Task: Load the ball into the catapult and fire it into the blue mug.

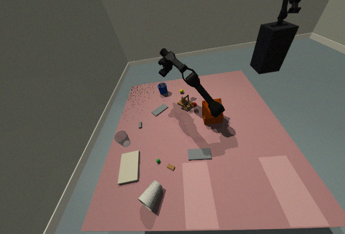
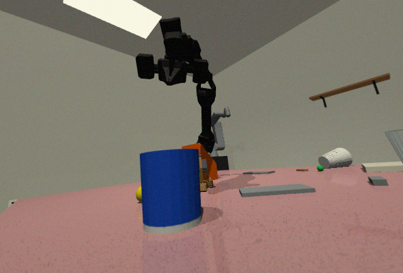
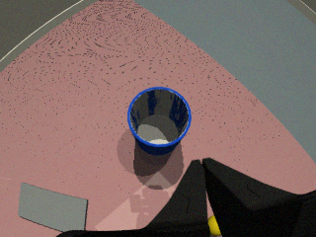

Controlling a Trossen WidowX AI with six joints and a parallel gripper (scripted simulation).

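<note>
Reading the top view from left to right, and placing everything by the blue mug [image 1: 162, 89] [image 2: 170, 187] [image 3: 159, 148], a clear, tapering cup [image 1: 121, 138] [image 2: 397, 143] is sitting below-left of it. A smooth cream slab [image 1: 129, 167] [image 2: 384, 167] is lying flat farther below, and a ribbed white cup [image 1: 151, 195] [image 2: 337, 158] is lying on its side lowest of all, near one green ball [image 1: 158, 160] [image 2: 320, 168]. The round-walled mug itself is standing upright on the pink tabletop [image 1: 245, 142] [image 2: 293, 224] [image 3: 89, 123]. Above it, the black gripper [image 1: 163, 73] [image 2: 169, 82] [image 3: 200, 166] is hanging with its tapered fingers pressed together, holding nothing. One yellow ball [image 1: 181, 90] [image 2: 139, 194] [image 3: 214, 225] is resting just right of the mug; the wood-coloured catapult [image 1: 183, 103] [image 2: 203, 185] is standing below-right, with one red ball [image 1: 194, 104] at its right end.

Only the top view is showing the red ball; only the exterior is showing a brown wall shelf [image 2: 351, 87]. The wrist view is looking into the mug, where no ball is showing. Altogether, three balls, one catapult and one blue mug are appearing.
</note>
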